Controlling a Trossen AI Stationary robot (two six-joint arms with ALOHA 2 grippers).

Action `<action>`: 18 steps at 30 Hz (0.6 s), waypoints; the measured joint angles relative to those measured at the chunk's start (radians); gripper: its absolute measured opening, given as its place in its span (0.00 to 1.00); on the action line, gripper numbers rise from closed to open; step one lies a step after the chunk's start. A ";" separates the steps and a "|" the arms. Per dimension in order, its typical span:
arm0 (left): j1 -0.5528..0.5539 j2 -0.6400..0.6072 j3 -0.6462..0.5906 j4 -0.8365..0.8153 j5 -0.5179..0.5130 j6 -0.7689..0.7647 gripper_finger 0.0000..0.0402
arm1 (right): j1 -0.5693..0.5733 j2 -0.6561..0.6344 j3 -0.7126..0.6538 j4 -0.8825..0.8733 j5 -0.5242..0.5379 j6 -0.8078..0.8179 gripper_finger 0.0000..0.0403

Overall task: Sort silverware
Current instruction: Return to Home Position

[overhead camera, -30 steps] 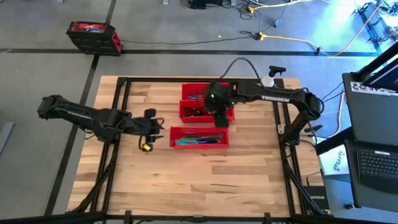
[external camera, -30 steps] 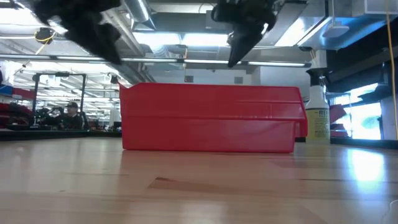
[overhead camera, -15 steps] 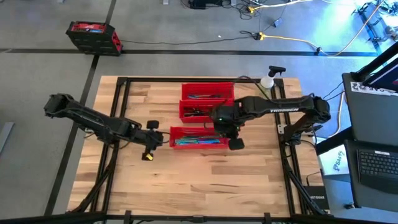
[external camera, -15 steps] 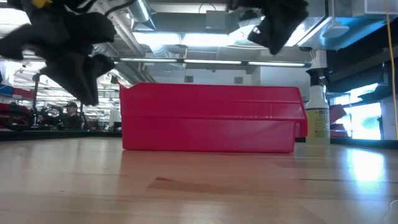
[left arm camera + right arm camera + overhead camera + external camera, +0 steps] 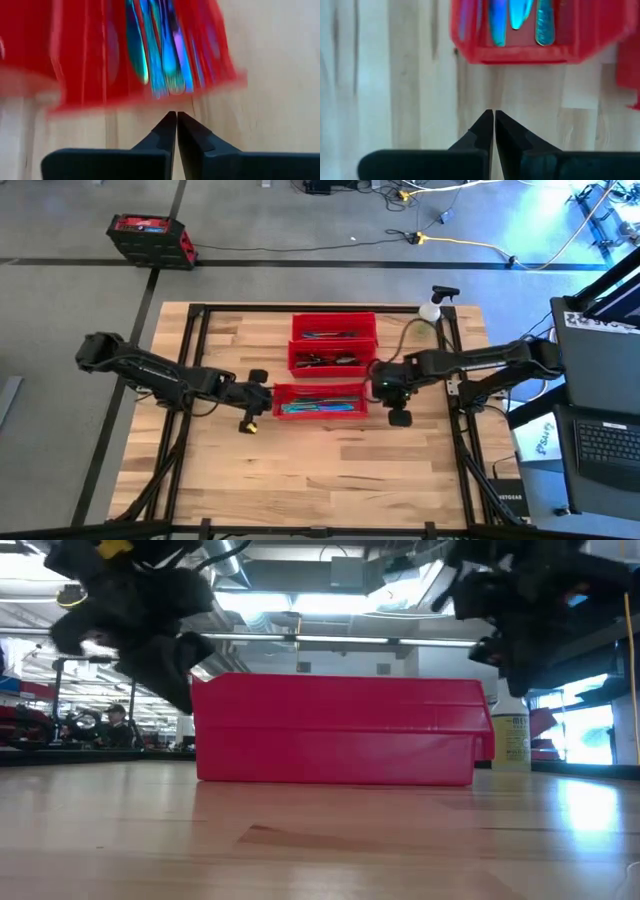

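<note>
Both my grippers clenched, holding nothing: left gripper (image 5: 176, 116) off the near red bin's (image 5: 320, 386) left end, right gripper (image 5: 493, 114) off its right end. Visible silverware (image 5: 322, 405) lies inside three bins (image 5: 296, 328).

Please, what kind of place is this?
Probably a robotics lab in an industrial hall: a left arm and right arm over a wooden table, loose cables on the grey floor, bare pipes overhead.

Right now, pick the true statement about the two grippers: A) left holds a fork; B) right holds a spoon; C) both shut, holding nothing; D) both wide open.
C: the wrist views show the left gripper and the right gripper each with fingertips pressed together and nothing between them.
</note>
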 joint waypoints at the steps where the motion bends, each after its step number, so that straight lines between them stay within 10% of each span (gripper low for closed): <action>1: 0.005 0.004 0.000 0.026 0.007 0.004 0.00 | 0.000 -0.024 -0.028 0.022 0.016 0.013 0.00; 18: 0.027 0.156 0.016 0.241 0.079 0.054 0.00 | 0.000 -0.137 -0.278 0.187 0.083 0.161 0.00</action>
